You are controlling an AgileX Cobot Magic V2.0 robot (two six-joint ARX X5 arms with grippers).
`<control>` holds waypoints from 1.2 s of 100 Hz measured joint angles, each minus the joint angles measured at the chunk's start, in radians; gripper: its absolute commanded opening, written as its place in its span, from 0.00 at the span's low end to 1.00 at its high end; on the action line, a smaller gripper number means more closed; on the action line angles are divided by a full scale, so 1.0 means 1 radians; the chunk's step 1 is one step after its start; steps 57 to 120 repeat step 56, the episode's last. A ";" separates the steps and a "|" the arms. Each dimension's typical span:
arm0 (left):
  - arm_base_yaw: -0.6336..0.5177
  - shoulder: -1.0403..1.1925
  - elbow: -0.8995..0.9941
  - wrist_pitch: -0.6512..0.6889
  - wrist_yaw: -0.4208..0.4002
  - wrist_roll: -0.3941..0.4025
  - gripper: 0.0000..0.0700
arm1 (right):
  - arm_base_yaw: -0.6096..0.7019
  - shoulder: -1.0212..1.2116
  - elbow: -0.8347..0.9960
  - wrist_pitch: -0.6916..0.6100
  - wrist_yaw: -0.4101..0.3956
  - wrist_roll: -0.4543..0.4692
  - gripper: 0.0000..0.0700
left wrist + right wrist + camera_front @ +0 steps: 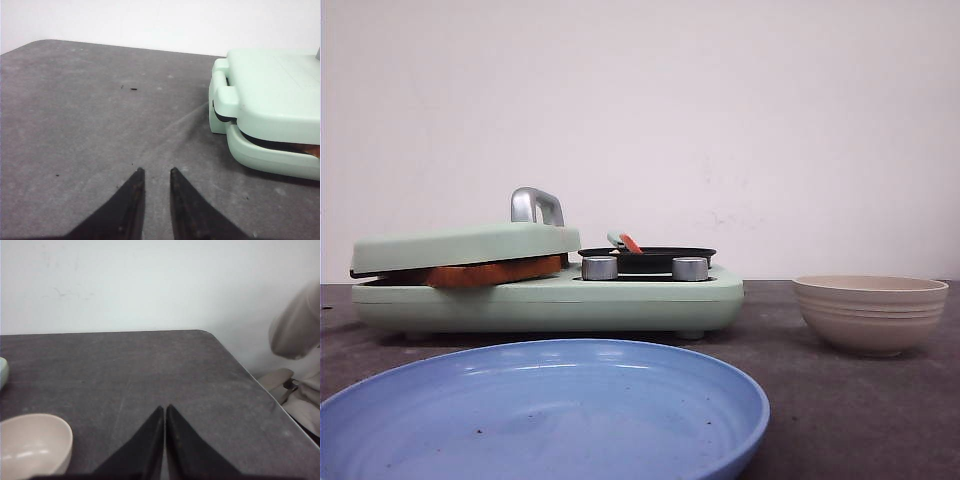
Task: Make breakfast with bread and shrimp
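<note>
The bread [495, 272] lies inside the pale green breakfast maker [550, 300]. Only its brown crust edge shows under the lowered lid [465, 246]. A sliver of crust also shows in the left wrist view [312, 149]. The shrimp [632, 243], small and orange-red, rests in the small black pan [650, 256] on the maker's right side. My left gripper [156, 172] is slightly open and empty, low over the grey table to the left of the maker [270, 110]. My right gripper [165, 409] is shut and empty over the table, near the beige bowl [32, 442]. Neither gripper shows in the front view.
A large blue plate [540, 420] lies at the front. The beige bowl [870, 312] stands at the right. Two silver knobs [599, 268] sit before the pan, and a metal handle [536, 205] stands on the lid. The table's right edge [260, 385] and a beige object [297, 330] lie beyond it.
</note>
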 measured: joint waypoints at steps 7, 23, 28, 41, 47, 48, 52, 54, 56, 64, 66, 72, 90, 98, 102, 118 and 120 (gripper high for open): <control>0.000 0.000 0.000 0.000 0.000 0.000 0.02 | -0.006 -0.032 -0.049 -0.002 -0.003 0.000 0.00; 0.000 0.000 0.000 0.000 0.000 0.000 0.02 | -0.010 -0.069 -0.122 -0.003 -0.055 -0.001 0.00; 0.000 0.000 0.000 0.000 0.000 0.000 0.02 | -0.010 -0.079 -0.140 -0.002 -0.075 -0.001 0.00; 0.000 0.000 0.000 0.000 0.000 0.000 0.02 | -0.005 -0.093 -0.179 -0.006 -0.140 -0.002 0.00; 0.000 0.000 0.000 0.000 0.000 0.000 0.02 | 0.003 -0.092 -0.179 -0.003 -0.161 -0.004 0.00; 0.000 0.000 0.000 0.000 0.000 0.000 0.02 | 0.005 -0.092 -0.179 -0.003 -0.163 -0.004 0.00; 0.000 0.000 0.000 0.000 0.000 0.000 0.02 | 0.010 -0.093 -0.179 -0.003 -0.163 -0.009 0.00; 0.000 0.000 0.000 0.000 0.000 0.000 0.02 | 0.011 -0.093 -0.179 -0.003 -0.161 -0.013 0.00; 0.000 0.000 0.000 0.000 0.000 0.000 0.02 | 0.012 -0.093 -0.179 -0.003 -0.159 -0.016 0.00; 0.000 0.000 0.000 0.000 0.000 0.000 0.02 | 0.012 -0.093 -0.179 -0.003 -0.159 -0.016 0.00; 0.000 0.000 0.000 0.000 0.000 0.000 0.02 | 0.012 -0.093 -0.179 -0.003 -0.159 -0.016 0.00; 0.000 0.000 0.000 0.000 0.000 0.000 0.02 | 0.012 -0.093 -0.179 -0.003 -0.159 -0.016 0.00; 0.000 0.000 0.000 0.000 0.000 0.000 0.02 | 0.012 -0.093 -0.179 -0.003 -0.159 -0.016 0.00; 0.000 0.000 0.000 0.000 0.000 0.000 0.02 | 0.012 -0.093 -0.179 -0.003 -0.159 -0.016 0.00; 0.000 0.000 0.000 0.000 0.000 0.000 0.02 | 0.012 -0.093 -0.179 -0.003 -0.159 -0.016 0.00; 0.000 0.000 0.000 0.000 0.000 0.000 0.02 | 0.012 -0.093 -0.179 -0.003 -0.159 -0.016 0.00; 0.000 0.000 0.000 0.000 0.000 0.000 0.02 | 0.012 -0.093 -0.179 -0.003 -0.159 -0.016 0.00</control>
